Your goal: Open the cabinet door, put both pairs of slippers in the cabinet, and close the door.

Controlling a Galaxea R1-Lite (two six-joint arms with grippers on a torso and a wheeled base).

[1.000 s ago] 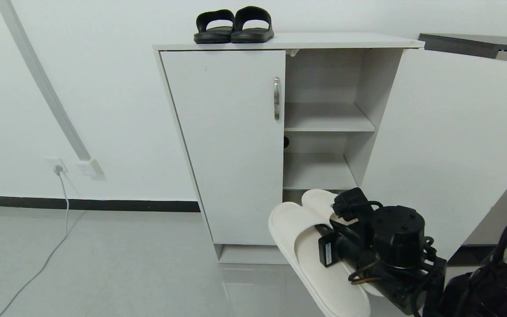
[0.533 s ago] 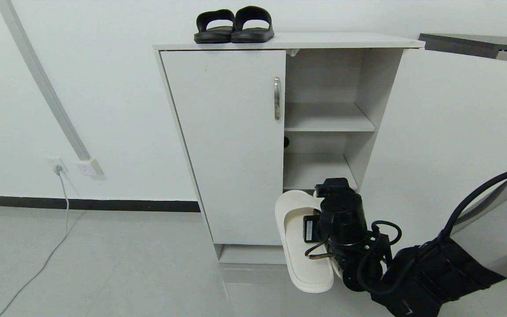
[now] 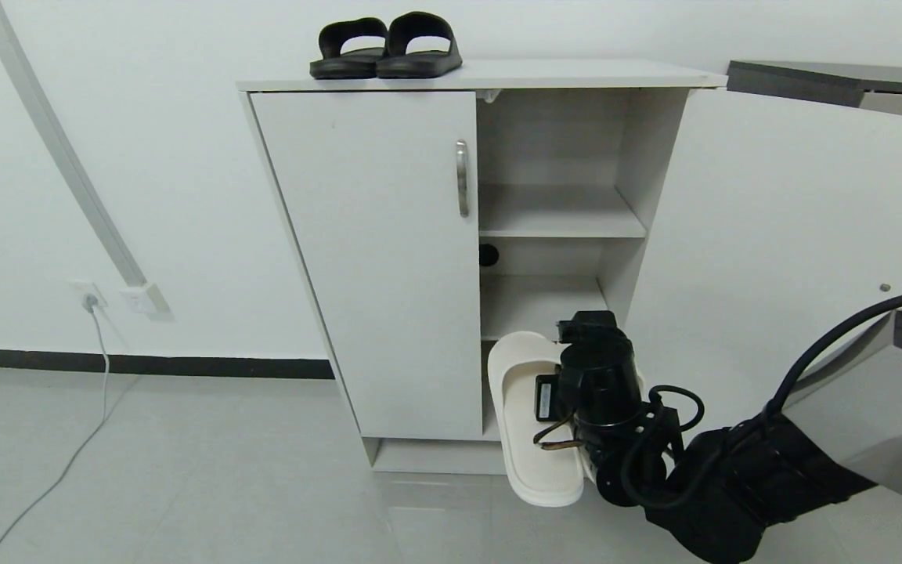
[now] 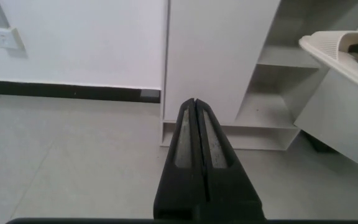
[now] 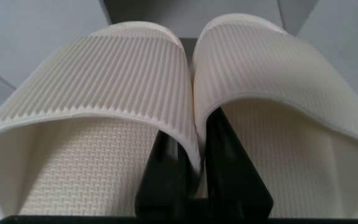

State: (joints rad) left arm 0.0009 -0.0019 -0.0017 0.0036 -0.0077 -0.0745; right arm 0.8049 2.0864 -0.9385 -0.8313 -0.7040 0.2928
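Slippage looked the chief risk: the right tool (image 5: 194, 165) was clamped only on the touching inner edges of the white slippers (image 3: 533, 415), so either one could have twisted free. The pair hung just before the open right half of the cabinet (image 3: 365, 258), toes near the front edge of the lower shelf (image 3: 537, 301), which they might have caught. The left tool (image 4: 194, 130) was closed on nothing. The black slippers (image 3: 384, 47) sat on the cabinet's top, toward its left end.

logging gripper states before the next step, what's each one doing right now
Left gripper: shut, holding nothing.
Right gripper: shut on the white slippers.
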